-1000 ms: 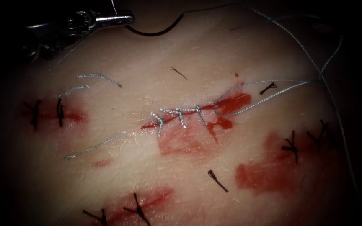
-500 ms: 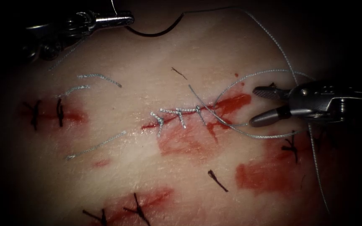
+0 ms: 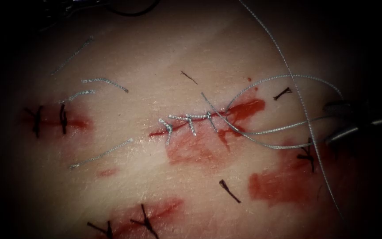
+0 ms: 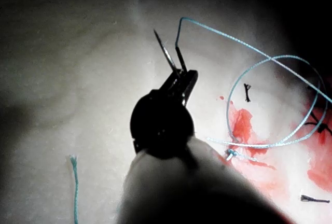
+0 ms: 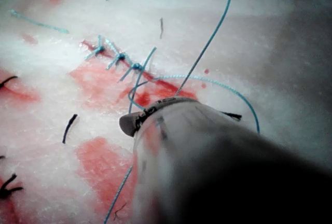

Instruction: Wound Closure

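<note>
The cut [image 3: 208, 116] runs across the middle of the tissue [image 3: 155, 57], with grey stitches over its left part and red fluid [image 3: 244, 108] at its right end. My left tool [image 4: 182, 76] is shut on the curved needle [image 4: 168, 58] between tip and middle, clear of the tissue; in the endoscope view the needle [image 3: 133, 12] is at the upper edge. Grey thread [image 3: 261, 132] loops from the cut's right end toward my right tool [image 3: 338, 119], which stands open at the right edge with a strand lying between its jaws. Another strand [image 3: 288, 71] rises to the top.
Cut grey thread ends [image 3: 105, 82] [image 3: 100, 155] lie left of the cut. Dark older stitches [image 3: 49, 119] [image 3: 308, 155] [image 3: 144, 221] sit at left, right and bottom. A wide red fluid patch [image 3: 288, 181] spreads at lower right.
My left tool rose toward the upper edge with the needle. My right tool came in from the right, open, then drew back to the right edge. The thread loop near the cut shifted.
</note>
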`<state>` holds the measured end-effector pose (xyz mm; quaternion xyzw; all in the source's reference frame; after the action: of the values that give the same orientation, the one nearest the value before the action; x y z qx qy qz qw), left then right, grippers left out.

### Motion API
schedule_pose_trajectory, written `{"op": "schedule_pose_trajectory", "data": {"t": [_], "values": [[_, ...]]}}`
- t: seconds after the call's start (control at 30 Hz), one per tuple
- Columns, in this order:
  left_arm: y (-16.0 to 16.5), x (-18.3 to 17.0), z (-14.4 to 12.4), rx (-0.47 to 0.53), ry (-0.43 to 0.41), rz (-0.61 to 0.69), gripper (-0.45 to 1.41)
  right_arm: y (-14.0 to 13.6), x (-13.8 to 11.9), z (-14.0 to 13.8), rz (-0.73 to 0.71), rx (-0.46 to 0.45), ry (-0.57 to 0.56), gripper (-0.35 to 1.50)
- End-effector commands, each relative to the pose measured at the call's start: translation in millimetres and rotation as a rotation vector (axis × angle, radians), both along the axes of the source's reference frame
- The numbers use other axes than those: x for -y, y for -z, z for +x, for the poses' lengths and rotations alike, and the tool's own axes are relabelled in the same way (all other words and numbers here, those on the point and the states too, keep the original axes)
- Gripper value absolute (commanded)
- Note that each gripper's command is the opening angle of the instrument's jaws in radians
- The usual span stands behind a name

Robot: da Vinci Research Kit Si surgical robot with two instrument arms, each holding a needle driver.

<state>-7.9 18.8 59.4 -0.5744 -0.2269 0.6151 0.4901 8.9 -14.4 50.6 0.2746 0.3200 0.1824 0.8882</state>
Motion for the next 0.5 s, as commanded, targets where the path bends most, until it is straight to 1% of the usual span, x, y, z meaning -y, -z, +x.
{"op": "schedule_pose_trajectory", "data": {"t": [0.03, 0.1, 0.13, 0.17, 0.2, 0.23, 0.27, 0.3, 0.33, 0.37, 0.4, 0.43, 0.5], "values": [[-0.5, 0.1, -0.7, 0.005, -0.005, -0.001, -0.45, -1.5, 0.5, 2.0, -0.04, 0.015, 0.04, 0.46], [-0.4, 0.3, -1.0, 0.006, -0.006, -0.001, -0.45, -2.9, 1.3, 3.0, -0.094, 0.02, 0.088, 0.53], [-0.4, 0.4, -1.3, 0.005, -0.003, -0.001, -0.45, -3.4, 1.6, 3.5, -0.13, 0.005, 0.119, 0.68], [-0.4, 0.6, -1.5, 0.008, -0.008, -0.002, -0.45, -3.9, 2.0, 4.1, -0.178, -0.014, 0.16, 0.64], [-0.4, 0.7, -1.7, 0.011, -0.011, -0.003, -0.45, -4.2, 2.2, 4.7, -0.2, -0.021, 0.176, 0.64], [-0.4, 0.8, -1.8, 0.011, -0.011, -0.004, -0.45, -4.5, 2.3, 5.3, -0.226, -0.03, 0.197, 0.74], [-0.5, 0.9, -2.0, 0.012, -0.012, -0.005, -0.45, -4.6, 2.4, 5.8, -0.242, -0.035, 0.211, 0.64], [-0.5, 0.9, -2.1, 0.013, -0.014, -0.006, -0.45, -4.7, 2.4, 6.5, -0.246, -0.033, 0.21, 0.59], [-0.6, 1.0, -2.2, 0.014, -0.016, -0.007, -0.45, -4.7, 2.3, 6.9, -0.25, -0.033, 0.211, 0.59], [-0.7, 1.1, -2.3, 0.014, -0.015, -0.009, -0.45, -4.7, 2.2, 7.6, -0.257, -0.033, 0.214, 0.32], [-0.7, 1.1, -2.4, 0.015, -0.017, -0.009, -0.45, -4.7, 2.2, 7.9, -0.261, -0.034, 0.216, 0.31], [-0.8, 1.1, -2.4, 0.015, -0.016, -0.009, -0.45, -4.8, 2.1, 8.2, -0.264, -0.034, 0.218, 0.12], [-0.8, 1.2, -2.5, 0.016, -0.018, -0.01, -0.45, -4.8, 2.2, 8.2, -0.265, -0.034, 0.218, 0.12]]}}
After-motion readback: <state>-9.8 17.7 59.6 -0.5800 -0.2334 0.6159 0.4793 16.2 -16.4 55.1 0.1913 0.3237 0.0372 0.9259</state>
